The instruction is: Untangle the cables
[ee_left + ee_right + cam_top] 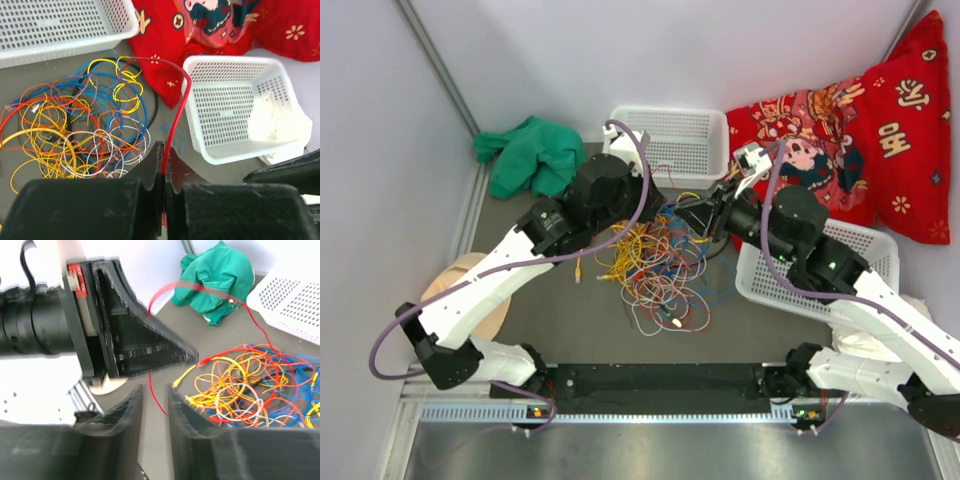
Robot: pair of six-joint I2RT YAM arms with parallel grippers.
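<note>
1 tangled pile of cables (655, 265) mid bench (550, 320). Left fingers (163, 157) pinched shut on 1 red cable (175, 131). Right fingers (142, 395) slightly apart, gripping nothing. 2 white baskets: far basket (670, 112) at far edge, right basket (752, 285) at right edge

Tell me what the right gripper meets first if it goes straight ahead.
Probably the red cable hanging between its open fingers, then the left gripper that holds it; depth is unclear.
</note>
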